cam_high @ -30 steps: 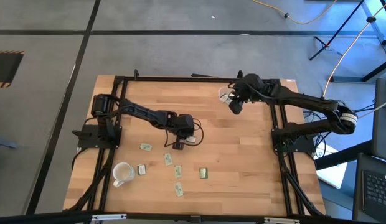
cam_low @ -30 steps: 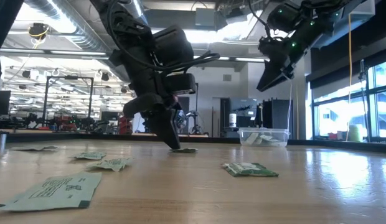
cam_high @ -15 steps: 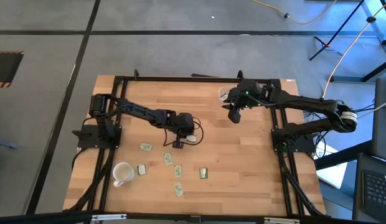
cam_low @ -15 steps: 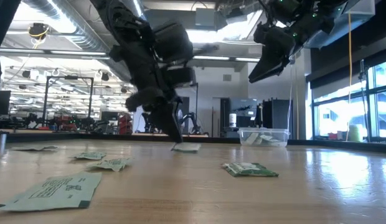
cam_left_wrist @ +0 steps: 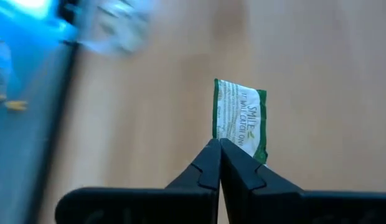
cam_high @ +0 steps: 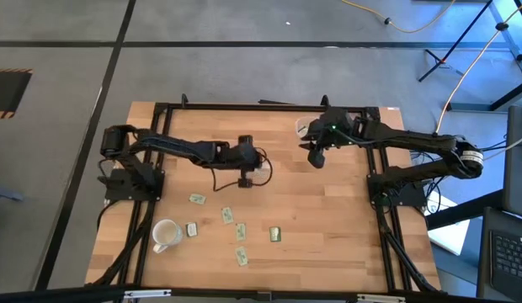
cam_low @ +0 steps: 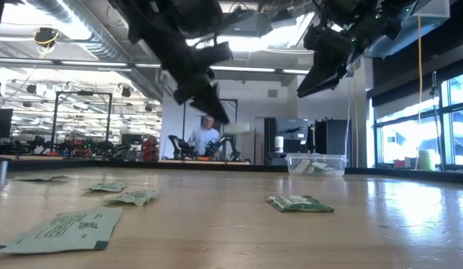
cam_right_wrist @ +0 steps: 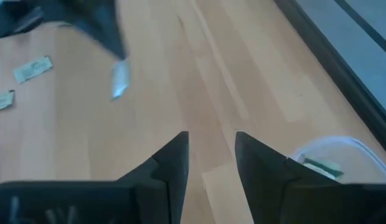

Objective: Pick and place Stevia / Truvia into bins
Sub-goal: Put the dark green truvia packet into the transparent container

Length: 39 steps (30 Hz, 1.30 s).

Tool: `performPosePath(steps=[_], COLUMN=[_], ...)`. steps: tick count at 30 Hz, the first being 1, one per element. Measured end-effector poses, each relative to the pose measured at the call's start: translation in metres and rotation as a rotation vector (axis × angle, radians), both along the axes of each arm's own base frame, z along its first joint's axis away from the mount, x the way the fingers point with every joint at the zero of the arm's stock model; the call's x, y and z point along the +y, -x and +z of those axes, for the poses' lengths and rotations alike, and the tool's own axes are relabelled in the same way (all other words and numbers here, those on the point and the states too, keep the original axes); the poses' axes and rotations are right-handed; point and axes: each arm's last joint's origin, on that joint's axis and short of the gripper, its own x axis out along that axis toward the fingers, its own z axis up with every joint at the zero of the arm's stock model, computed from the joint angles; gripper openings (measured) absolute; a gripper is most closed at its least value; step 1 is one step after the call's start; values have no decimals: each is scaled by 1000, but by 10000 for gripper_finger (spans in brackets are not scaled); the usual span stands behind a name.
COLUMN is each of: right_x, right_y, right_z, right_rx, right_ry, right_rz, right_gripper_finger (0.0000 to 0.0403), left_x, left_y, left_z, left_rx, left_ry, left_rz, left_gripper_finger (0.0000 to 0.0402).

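- Sachets lie nearest the low camera: a large flat one, then a further sachet to its right, both flat on the table; print too small to read.
- Left gripper is pinched tight on a held sachet; the packet's long axis runs straight out from the fingertips; green border, "SMILE" legible along it.
- Half a second earlier this gripper sat low at the table with the packet near the wood; now it is lifted clear and shifted toward the table's far side.
- Right gripper hovers with fingers parted, grasping nothing, beside the bin; shifted a little from before.
- Bin stands at the far edge, sachets inside.
- Person in the room beyond.
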Motion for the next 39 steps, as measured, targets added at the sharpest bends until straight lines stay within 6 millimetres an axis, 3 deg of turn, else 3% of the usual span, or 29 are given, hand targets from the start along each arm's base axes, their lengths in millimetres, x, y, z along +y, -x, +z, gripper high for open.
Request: performPosePath(steps=[6, 12, 27, 39], right_x=[6, 13, 20, 21], right_y=[-10, -19, -24, -27], right_z=[10, 21, 29, 35], right_rx=[-117, -238, -308, -371], right_ry=[47, 122, 206, 221], right_rz=[36, 96, 157, 157], right_gripper_finger=[134, 134, 134, 134], left_x=[5, 8, -18, -19], left_y=[0, -3, -10, -12], left_z=[31, 48, 67, 73], left_rx=[-161, -252, -333, -388], left_ry=[-189, -351, -560, -573], left_rz=[107, 175, 115, 125], left_gripper_finger=[2, 2, 2, 2])
